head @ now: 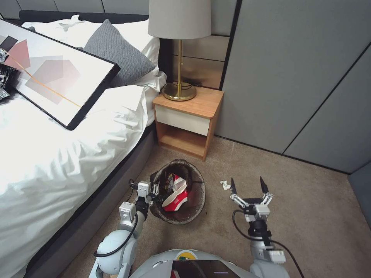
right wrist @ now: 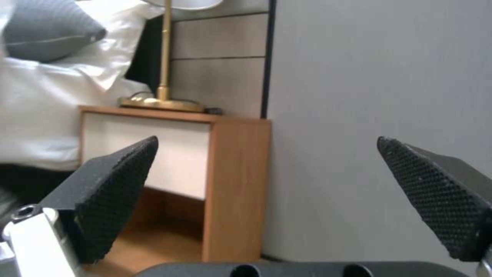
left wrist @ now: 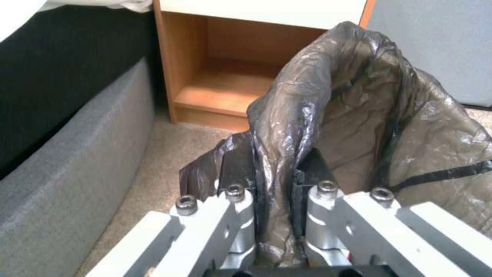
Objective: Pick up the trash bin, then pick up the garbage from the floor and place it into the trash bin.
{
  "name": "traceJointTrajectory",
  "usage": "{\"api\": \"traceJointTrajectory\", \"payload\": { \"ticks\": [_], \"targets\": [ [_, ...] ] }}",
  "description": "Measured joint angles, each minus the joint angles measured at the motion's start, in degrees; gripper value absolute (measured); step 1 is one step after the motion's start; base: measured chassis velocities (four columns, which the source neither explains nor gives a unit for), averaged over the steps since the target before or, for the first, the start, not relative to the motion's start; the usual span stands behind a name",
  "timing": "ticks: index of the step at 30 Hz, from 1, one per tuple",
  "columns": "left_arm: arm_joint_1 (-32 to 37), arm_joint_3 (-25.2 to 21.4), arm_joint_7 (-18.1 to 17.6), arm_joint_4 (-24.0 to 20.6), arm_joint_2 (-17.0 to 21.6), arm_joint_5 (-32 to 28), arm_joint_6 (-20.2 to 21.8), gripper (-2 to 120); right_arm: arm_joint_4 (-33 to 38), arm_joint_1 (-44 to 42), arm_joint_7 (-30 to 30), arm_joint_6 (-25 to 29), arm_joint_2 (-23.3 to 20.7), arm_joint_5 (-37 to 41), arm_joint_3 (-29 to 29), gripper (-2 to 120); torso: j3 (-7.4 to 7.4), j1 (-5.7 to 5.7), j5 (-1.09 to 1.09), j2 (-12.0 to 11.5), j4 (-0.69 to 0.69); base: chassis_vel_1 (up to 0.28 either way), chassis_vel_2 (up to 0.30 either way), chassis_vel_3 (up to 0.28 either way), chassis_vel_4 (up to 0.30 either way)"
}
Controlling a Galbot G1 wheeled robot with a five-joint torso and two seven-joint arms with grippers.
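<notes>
Head view: left tool (head: 155,190) pinching trash bin (head: 178,192) rim; light, thin bag slippery. Right tool (head: 249,188) wide, near white scrap (head: 225,185): soft, pinch middle.

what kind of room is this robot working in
Most likely a bedroom, perhaps a hotel room: a bed with white linen and pillows, a wooden nightstand beside it carrying a brass lamp, and carpeted floor.

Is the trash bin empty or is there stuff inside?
Not empty. The trash bin holds a red-and-white paper cup, seen from the head view.
</notes>
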Motion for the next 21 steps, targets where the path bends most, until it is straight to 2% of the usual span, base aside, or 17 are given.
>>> {"api": "traceJointTrajectory", "payload": {
  "ticks": [2,5,6,8,9,10,13,15,17,21],
  "targets": [
    [0.03,-0.01,0.0,-0.02,-0.01,0.05,0.0,7,0.44,0.8,0.3,-1.39,-0.39,0.27,0.07,100,0.0,0.0,0.0,0.0,0.0,0.0,0.0,0.0,0.0],
    [0.16,0.13,0.0,-0.11,-0.17,0.3,0.0,7,2.12,4.21,1.41,-11.87,-2.2,1.8,-0.09,100,0.0,0.0,0.0,0.0,0.0,0.0,0.0,0.0,0.0],
    [0.16,0.13,0.0,-0.11,-0.17,0.3,0.0,7,2.12,4.21,1.41,-11.87,-2.2,1.8,-0.09,100,0.0,0.0,0.0,0.0,0.0,0.0,0.0,0.0,0.0],
    [0.17,0.23,0.01,-0.11,-0.26,0.52,0.0,7,2.12,5.98,1.87,-18.29,-3.04,2.6,-0.51,100,0.0,0.0,-0.01,0.0,0.0,0.0,0.0,0.0,0.0],
    [0.17,0.28,0.01,-0.11,-0.33,0.64,0.0,7,1.41,7.64,2.71,-23.24,-3.59,3.47,-1.04,100,0.0,0.0,-0.01,0.0,0.0,0.0,0.0,0.0,0.0],
    [0.17,0.28,0.01,-0.11,-0.33,0.64,0.0,7,1.41,7.64,2.71,-23.24,-3.59,3.47,-1.04,100,0.0,0.0,-0.01,0.0,0.0,0.0,0.0,0.0,0.0],
    [0.26,0.34,0.0,-0.11,-0.37,0.76,0.0,7,-1.38,11.56,4.47,-32.76,-4.53,6.36,-2.2,100,0.0,0.0,0.0,0.0,0.0,0.0,0.0,0.0,0.0],
    [0.28,0.34,0.0,-0.11,-0.37,0.76,0.0,7,-1.88,12.08,4.59,-33.9,-4.61,6.68,-2.35,100,0.0,0.0,0.0,0.0,0.0,0.0,0.0,0.0,0.0],
    [0.3,0.36,0.0,-0.08,-0.32,0.79,0.0,7,-4.99,14.86,5.22,-39.75,-4.95,8.06,-3.04,100,0.0,0.0,0.0,0.0,0.0,0.0,0.0,0.0,0.0],
    [0.26,0.46,0.0,0.02,-0.27,0.81,0.0,7,-8.12,16.88,5.6,-43.51,-4.96,8.79,-3.4,100,0.0,0.0,0.0,0.0,-0.01,0.0,0.0,0.0,0.0]
  ]
}}
